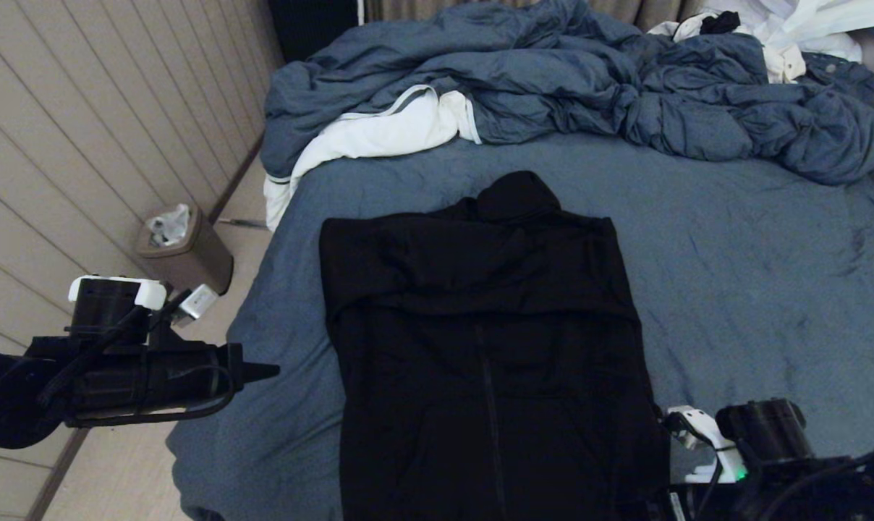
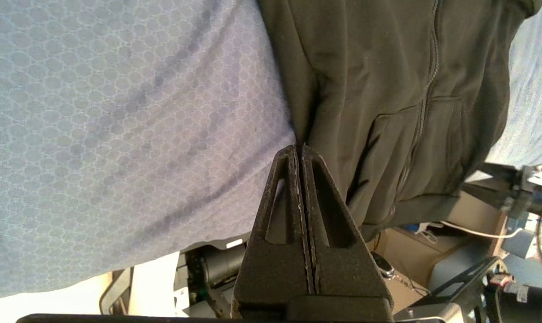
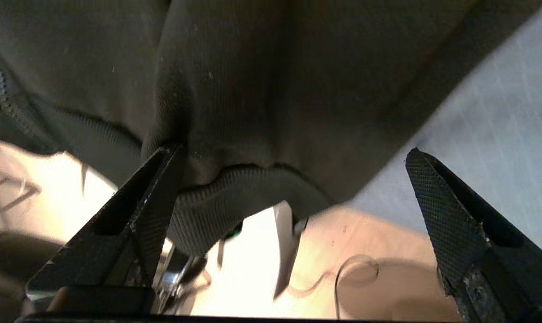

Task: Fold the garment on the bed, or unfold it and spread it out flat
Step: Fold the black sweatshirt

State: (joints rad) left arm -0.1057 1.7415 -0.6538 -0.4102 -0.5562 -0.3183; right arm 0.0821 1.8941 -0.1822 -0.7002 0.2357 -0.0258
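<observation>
Only right wrist view shows right gripper (image 3: 293,152) wide.

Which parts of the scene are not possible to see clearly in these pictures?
- Black zippered hooded sweatshirt: its bottom hem is cut off by the head view's lower edge.
- Right pincer: in the head view, cut off by the bottom edge.
- Small tan waste bin: contents too small to identify.

Garment (image 1: 488,347) flat on bed (image 1: 734,289) (near edge); duvet (image 1: 589,87) behind.
</observation>
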